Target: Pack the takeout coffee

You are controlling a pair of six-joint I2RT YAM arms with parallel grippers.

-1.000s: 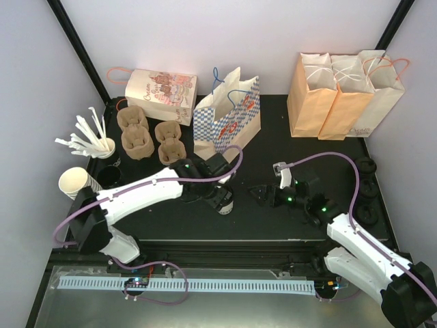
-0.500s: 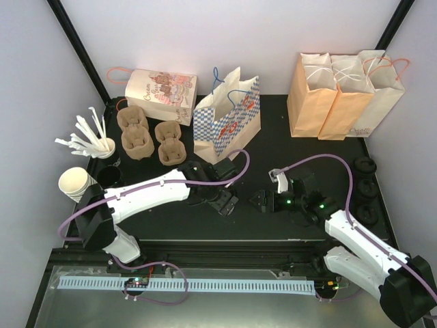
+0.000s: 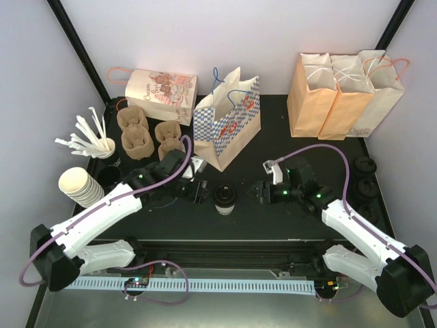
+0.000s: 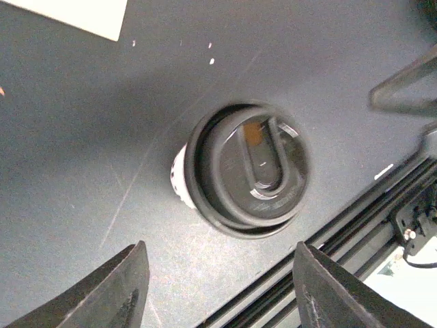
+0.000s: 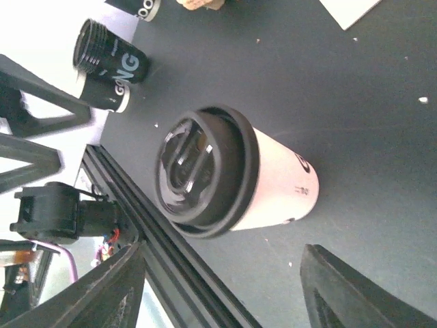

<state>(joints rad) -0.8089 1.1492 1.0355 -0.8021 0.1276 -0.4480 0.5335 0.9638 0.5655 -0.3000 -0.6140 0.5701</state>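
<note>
One takeout coffee [image 3: 224, 198], a white paper cup with a black lid, stands upright on the black table between my two grippers. My left gripper [image 3: 199, 190] is just left of it, open and empty. My right gripper [image 3: 260, 193] is just right of it, also open and empty. In the left wrist view the coffee's lid [image 4: 247, 172] lies ahead of the left gripper [image 4: 218, 294], beyond the fingertips and not between them. In the right wrist view the coffee [image 5: 229, 172] likewise sits ahead of the open right gripper [image 5: 222, 290], untouched.
A blue checkered bag [image 3: 229, 119] stands open behind the cup, with a printed white bag [image 3: 161, 86] to its left. Three kraft bags [image 3: 341, 92] stand back right. Brown pulp carriers [image 3: 136, 131], stacked white cups [image 3: 80, 185] and black sleeves [image 5: 113, 65] are left; loose black lids [image 3: 366, 188] are right.
My left arm has let the coffee go and drawn back to the left, leaving it standing. My right gripper has come closer to the cup from the right.
</note>
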